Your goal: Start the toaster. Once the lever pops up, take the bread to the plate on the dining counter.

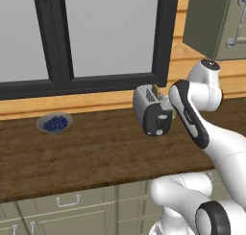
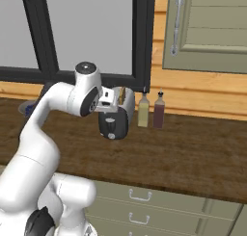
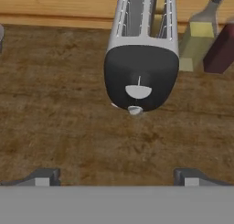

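Observation:
The toaster (image 3: 141, 49) stands on the dark wood top over green cabinets, its black end panel facing my hand. A pale lever (image 3: 138, 91) sits on that panel, and a small white knob (image 3: 135, 110) sits low at its bottom edge. A brown sliver of the bread (image 1: 154, 88) pokes out of a slot. My gripper (image 3: 117, 178) hangs just in front of the panel, open, its fingertips (image 3: 43, 177) wide apart and holding nothing. In the left base view the toaster (image 1: 151, 111) sits beside my forearm. The plate and the dining counter are out of view.
Two bottles (image 2: 143, 110) (image 2: 158, 112), one pale and one dark red, stand right of the toaster against the wooden wall. A grey dish of blue berries (image 1: 55, 123) lies far left. A dark-framed window and a wall cabinet (image 2: 212, 28) are above.

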Motion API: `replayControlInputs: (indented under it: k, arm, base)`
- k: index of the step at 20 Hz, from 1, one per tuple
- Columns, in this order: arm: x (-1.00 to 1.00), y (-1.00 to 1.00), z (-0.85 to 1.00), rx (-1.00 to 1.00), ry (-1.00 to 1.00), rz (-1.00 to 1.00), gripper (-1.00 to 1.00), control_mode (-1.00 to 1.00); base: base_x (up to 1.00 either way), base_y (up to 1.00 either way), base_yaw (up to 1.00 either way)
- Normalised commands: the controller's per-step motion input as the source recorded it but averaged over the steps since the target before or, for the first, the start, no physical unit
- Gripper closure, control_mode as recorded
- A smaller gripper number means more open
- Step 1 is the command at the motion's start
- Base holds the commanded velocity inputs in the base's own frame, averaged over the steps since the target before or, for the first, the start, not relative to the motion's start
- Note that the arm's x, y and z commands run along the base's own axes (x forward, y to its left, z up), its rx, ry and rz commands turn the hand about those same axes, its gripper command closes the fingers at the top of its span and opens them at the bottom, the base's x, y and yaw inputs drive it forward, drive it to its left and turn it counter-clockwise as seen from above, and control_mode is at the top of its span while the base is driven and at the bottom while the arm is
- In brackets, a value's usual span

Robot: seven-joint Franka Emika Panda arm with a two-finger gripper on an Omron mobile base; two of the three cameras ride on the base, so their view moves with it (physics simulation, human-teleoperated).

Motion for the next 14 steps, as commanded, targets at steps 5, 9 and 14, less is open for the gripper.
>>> replayControlInputs:
  k: [5, 9, 14]
  arm:
    - [0.22, 0.06, -0.40, 0.00, -0.03, 0.04, -1.00, -1.00]
    - [0.42, 0.13, -0.32, 0.00, 0.05, 0.03, -1.00, -1.00]
    - [0.57, 0.11, -0.23, 0.00, 0.12, 0.02, -1.00, -1.00]
  base:
    - [0.00, 0.00, 0.00]
    - [0.00, 0.00, 0.00]
    - [0.00, 0.00, 0.00]
